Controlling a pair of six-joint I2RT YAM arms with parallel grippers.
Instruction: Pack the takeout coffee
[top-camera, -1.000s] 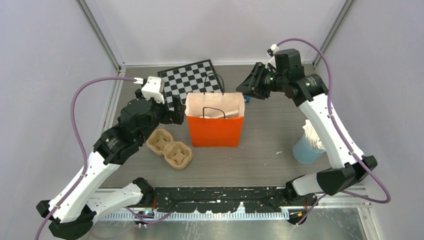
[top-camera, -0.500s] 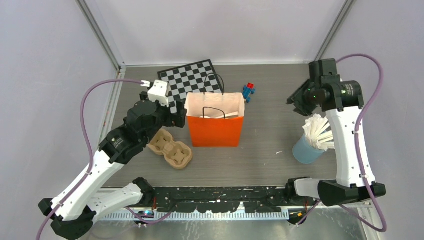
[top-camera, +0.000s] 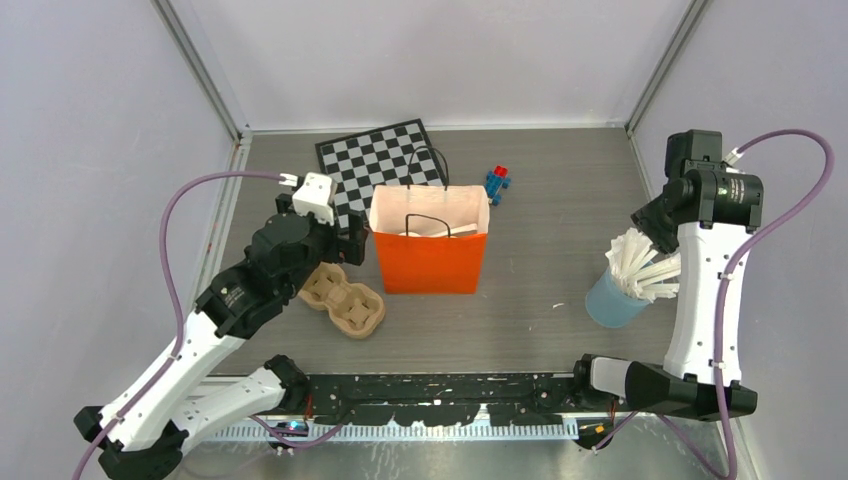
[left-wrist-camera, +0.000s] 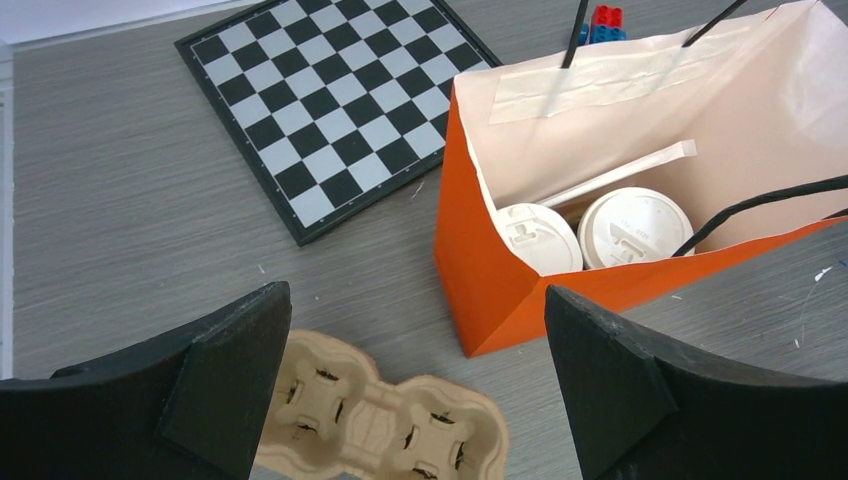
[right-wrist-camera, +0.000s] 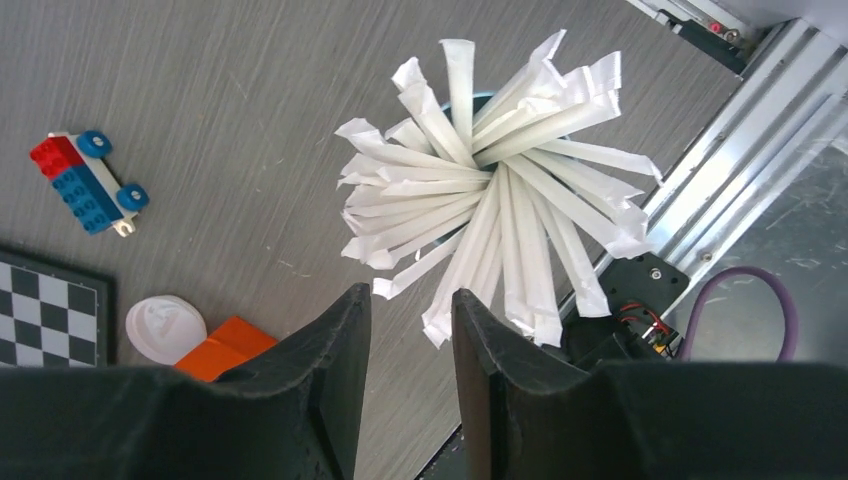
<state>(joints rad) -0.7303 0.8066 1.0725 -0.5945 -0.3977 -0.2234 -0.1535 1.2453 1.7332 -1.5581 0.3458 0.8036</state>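
Two takeout coffee cups, their white lids side by side (left-wrist-camera: 538, 238) (left-wrist-camera: 630, 226), stand at the bottom of the orange paper bag (left-wrist-camera: 490, 290). The bag is just ahead of the left gripper (left-wrist-camera: 415, 300) and to its right. A wrapped straw (left-wrist-camera: 625, 170) leans in the bag behind the lids. We see no other cup on the table, so we judge the main step done: the coffee is in the bag.

The left gripper's jaws are spread as wide as they go and hold nothing. The moulded-pulp tray (left-wrist-camera: 380, 430) lies on the table directly below and between its fingers, every pocket bare. The checkerboard (left-wrist-camera: 335, 100) lies farther ahead to its left.

The right gripper (right-wrist-camera: 410, 300) hangs well apart from the bag. Its jaws are narrowly parted and nothing is caught between them. The fan of wrapped straws (right-wrist-camera: 490, 190) in the blue tumbler (top-camera: 612, 300) sits just ahead of its fingertips. A small brick toy (right-wrist-camera: 88, 182) lies off to its left.

What remains, we think, is small: perhaps a second straw to match the second cup. Whether the tray belongs in the bag we cannot tell.
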